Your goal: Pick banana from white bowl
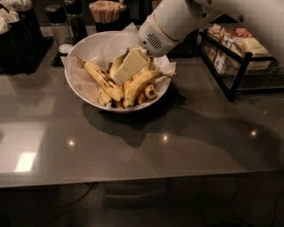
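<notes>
The white bowl (91,100) lined with crumpled white paper stands at the back middle of the grey table. The banana (101,79), long, speckled and fairly straight, lies in its left half with the stem pointing back left. A cleaner curved banana (141,83) lies to its right and a greenish one (116,64) behind it. My gripper (131,65), cream-coloured, reaches down from the upper right into the middle of the bowl. It sits just right of the speckled banana's middle, over the greenish and curved bananas.
A black wire rack (234,57) with packets stands at the right. Dark containers (17,35) stand at the back left, shakers (57,20) and a cup of wooden sticks (105,11) behind the bowl. The table's front edge (133,177) runs across below.
</notes>
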You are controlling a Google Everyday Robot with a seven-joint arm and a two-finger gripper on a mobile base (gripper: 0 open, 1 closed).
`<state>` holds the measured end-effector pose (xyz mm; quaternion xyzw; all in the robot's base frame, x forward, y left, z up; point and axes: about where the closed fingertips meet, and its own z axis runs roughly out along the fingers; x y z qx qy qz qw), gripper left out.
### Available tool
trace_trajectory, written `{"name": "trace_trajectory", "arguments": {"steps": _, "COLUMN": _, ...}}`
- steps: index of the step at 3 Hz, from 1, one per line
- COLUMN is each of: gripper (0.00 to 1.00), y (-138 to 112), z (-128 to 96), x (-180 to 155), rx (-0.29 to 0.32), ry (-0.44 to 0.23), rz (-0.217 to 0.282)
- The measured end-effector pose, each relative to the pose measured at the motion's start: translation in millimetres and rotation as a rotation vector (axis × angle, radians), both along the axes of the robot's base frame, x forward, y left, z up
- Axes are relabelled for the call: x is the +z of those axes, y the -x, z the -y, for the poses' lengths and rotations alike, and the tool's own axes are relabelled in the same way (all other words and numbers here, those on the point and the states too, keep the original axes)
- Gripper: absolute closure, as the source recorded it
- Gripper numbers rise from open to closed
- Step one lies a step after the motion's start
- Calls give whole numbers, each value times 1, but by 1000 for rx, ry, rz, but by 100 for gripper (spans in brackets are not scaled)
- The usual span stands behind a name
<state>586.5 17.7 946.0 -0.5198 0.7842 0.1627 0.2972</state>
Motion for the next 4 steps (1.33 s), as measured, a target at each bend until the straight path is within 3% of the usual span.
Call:
{"name": "trace_trajectory", "arguments": {"steps": 2, "gripper": 23, "y": -14, "z": -35, "x": -2, "rx": 22, "ry": 87, "rz": -56}}
{"name": "trace_trajectory", "arguments": {"steps": 4, "gripper": 0, "y": -14, "z": -36, "x": -2, "rx": 22, "ry": 87, "rz": -56}}
